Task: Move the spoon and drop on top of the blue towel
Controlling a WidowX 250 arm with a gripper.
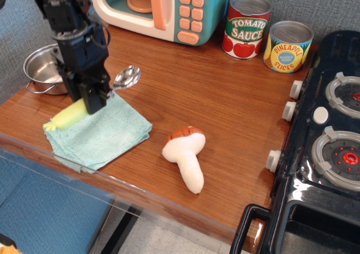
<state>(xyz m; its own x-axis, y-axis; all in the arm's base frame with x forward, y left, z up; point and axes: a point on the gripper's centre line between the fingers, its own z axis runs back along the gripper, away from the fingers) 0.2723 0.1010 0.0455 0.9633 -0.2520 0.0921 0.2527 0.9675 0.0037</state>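
We see the gripper (94, 98) closed on the spoon (90, 102) at mid-length, over the blue towel (101, 133). The yellow-green handle points left over the towel's far left edge; the silver bowl sticks out right, past the towel. We read "TOMATO SAUCE" on the red can (246, 26) and "PINEAPPLE SLICES" on the yellow can (287, 47). A steel pot (42, 68) stands behind the arm.

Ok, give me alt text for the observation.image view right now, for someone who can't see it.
The gripper holds the spoon over the blue towel, silver bowl pointing right. A steel pot sits behind, a plush mushroom to the right.
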